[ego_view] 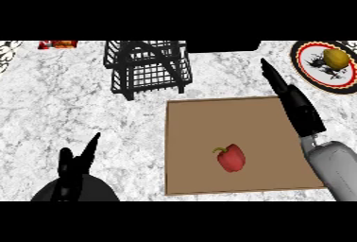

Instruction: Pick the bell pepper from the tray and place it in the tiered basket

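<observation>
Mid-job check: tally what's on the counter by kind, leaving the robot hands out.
Bell pepper: 1
Yellow fruit: 1
Tray: 1
Tiered basket: 1
Plate: 1; the patterned edge at far left may be another
Red-orange item, cut off at the top: 1
Black object, cut off at the top: 1
Total: 7, not counting the possible second plate.

Beyond our right hand (293, 97), we see the plate (301, 66) run off the right edge, and the hand itself covers the far right corner of the tray (202, 142). Well ahead of our left hand (71, 169), the tiered basket (146, 66) loses its top, and a red-orange thing (59, 45) is too small to name.
</observation>
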Robot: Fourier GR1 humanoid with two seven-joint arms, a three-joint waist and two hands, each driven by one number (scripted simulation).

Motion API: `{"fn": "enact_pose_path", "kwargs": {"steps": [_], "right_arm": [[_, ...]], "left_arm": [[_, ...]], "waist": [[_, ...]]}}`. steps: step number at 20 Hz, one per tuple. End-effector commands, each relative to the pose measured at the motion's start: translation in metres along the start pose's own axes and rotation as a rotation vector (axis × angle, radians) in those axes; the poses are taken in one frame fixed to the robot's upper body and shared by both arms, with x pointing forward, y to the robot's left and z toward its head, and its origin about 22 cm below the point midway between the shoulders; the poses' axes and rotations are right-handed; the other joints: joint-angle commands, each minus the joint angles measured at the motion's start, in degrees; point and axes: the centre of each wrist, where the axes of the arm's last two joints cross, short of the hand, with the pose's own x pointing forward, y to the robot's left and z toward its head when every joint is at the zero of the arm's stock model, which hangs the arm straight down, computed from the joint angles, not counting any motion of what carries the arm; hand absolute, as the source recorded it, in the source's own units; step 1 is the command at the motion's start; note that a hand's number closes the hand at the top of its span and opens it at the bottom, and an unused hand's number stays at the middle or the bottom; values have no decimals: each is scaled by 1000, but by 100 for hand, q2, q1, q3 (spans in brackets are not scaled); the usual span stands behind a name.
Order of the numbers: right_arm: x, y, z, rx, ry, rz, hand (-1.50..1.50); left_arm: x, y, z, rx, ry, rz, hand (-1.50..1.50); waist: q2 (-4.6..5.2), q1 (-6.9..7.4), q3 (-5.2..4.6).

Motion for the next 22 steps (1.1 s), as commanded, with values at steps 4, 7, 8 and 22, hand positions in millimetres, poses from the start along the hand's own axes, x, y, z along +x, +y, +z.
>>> {"fn": "enact_pose_path", "kwargs": {"steps": [4, 7, 8, 22], "right_arm": [[32, 27, -12, 227, -246, -372, 150], [23, 37, -11, -74, -228, -766, 150], [25, 14, -15, 177, -244, -378, 150], [59, -14, -15, 772, -479, -461, -150]], "left_arm": [[51, -32, 43, -117, -204, 43, 0], [18, -65, 72, -243, -14, 214, 0], [63, -48, 52, -109, -340, 91, 0], [48, -56, 75, -66, -345, -17, 0]], "waist": [[-297, 456, -26], [-365, 189, 344], [-317, 403, -60], [-402, 265, -123]]}}
